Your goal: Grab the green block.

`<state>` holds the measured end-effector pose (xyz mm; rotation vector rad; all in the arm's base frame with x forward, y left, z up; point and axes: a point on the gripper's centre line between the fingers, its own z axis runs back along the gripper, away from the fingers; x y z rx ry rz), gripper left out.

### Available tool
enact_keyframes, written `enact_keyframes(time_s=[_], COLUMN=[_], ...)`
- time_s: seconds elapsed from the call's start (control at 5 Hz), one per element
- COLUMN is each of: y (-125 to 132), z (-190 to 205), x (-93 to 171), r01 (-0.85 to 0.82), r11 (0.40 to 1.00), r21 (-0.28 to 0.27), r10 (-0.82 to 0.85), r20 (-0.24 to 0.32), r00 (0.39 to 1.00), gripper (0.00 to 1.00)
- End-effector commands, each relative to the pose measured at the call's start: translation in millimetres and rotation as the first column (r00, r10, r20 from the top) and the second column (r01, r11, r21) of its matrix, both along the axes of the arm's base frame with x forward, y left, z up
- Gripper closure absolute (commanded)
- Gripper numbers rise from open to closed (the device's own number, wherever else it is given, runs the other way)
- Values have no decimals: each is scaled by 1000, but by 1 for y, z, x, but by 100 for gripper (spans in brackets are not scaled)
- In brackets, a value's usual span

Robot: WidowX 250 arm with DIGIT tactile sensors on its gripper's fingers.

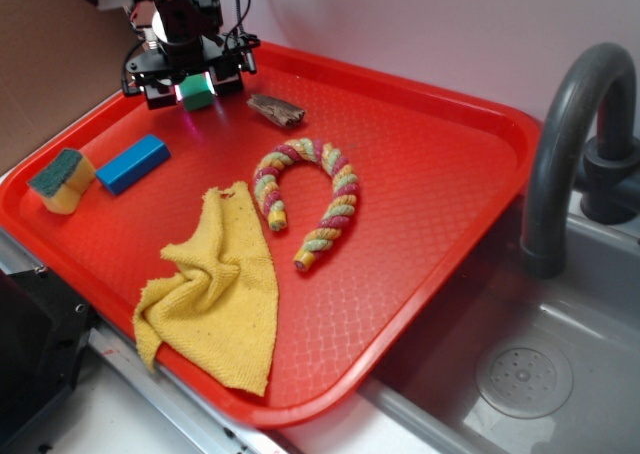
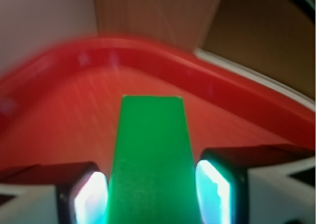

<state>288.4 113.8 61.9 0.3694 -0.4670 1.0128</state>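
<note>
Jaws clamped on green block (image 2: 150, 160) nr tray (image 1: 480, 124) back corner rim; mid-tray taken up by rope and cloth.

Exterior view: taken from above and in front of the red tray (image 1: 440, 234), angled down across its whole floor; the sink (image 1: 520, 374) is seen at lower right.
Exterior range: moderate; the tray is framed nearly edge to edge.
Wrist view: taken from just behind the gripper (image 2: 153, 194), facing outward along the tray floor toward a curved tray corner.
Wrist range: very close and blurred; the green block (image 2: 150, 160) fills the centre.
Shared region: the tray's far-left corner, where the gripper (image 1: 196, 86) and green block (image 1: 198, 96) are seen.
</note>
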Motion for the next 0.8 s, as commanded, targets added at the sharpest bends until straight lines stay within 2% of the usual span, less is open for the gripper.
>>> enact_keyframes(time_s=[0.0,0.2,0.4,0.6], y=[-33,-59,-64,-50], z=[133,170,206,212], x=[-8,-30,-60,-69], r01=[463,644,790,750], r11=[870,711,505,535], r21=[-169,-282,-349,-390], r10=[-475,-679,-830,-793], r20=[-42,-39,55,76], r00=[879,733,555,605], gripper=[100,100,100,100])
